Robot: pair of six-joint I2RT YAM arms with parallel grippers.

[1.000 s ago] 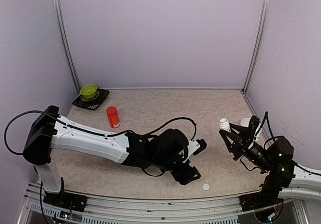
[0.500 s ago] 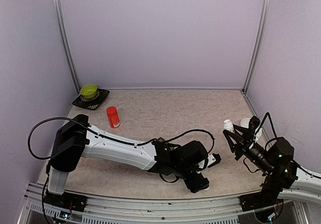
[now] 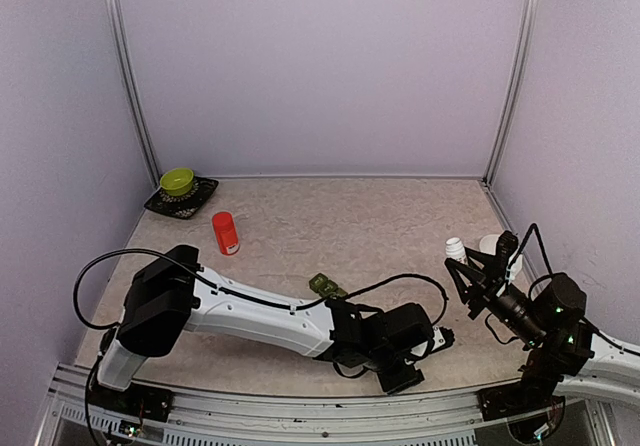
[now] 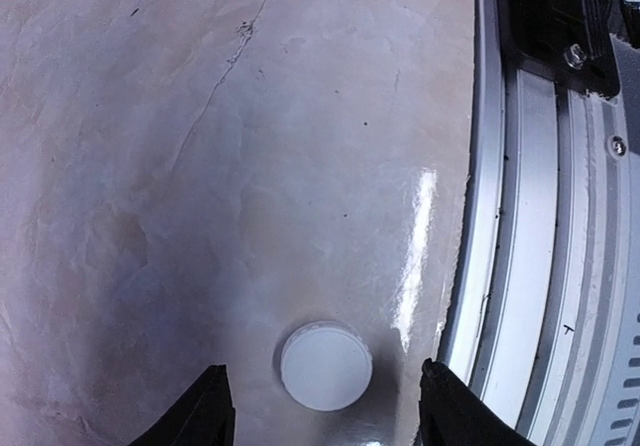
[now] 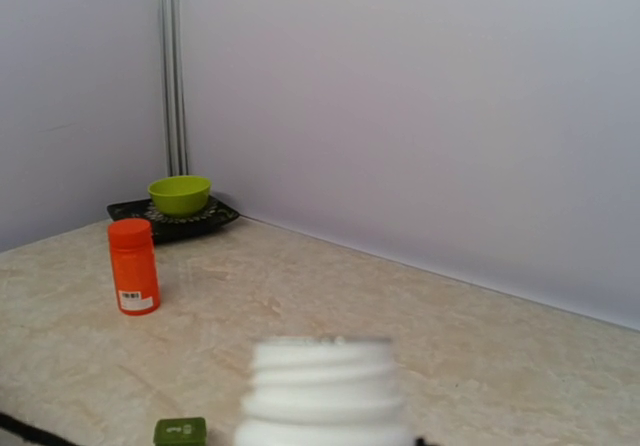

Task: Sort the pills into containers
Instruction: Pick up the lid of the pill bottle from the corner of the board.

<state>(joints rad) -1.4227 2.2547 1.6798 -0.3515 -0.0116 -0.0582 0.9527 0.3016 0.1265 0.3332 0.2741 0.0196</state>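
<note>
The left pincer (image 4: 322,378) hangs low over the near edge of the surface (image 3: 330,216), released, with its two dark fingers (image 4: 205,411) spread wide. A round white cap (image 4: 325,366) lies flat between them, with a gap on either side, so neither finger touches it. Just to the cap's right runs the metal rail (image 4: 500,266) that edges the surface.

The left arm (image 3: 250,311) reaches low across the front, far over to the right. The green containers (image 3: 325,286) sit on the surface just behind it, near the middle, lids down as far as I can see.

The right pincer (image 3: 468,266) is on the right side, clenched on a small white bottle (image 3: 455,251) held upright, its mouth uncapped.

Well off at the back left stands a red bottle (image 3: 226,233), and behind it, in the corner, a lime green bowl (image 3: 177,180) rests on a dark tray (image 3: 200,198).
</note>
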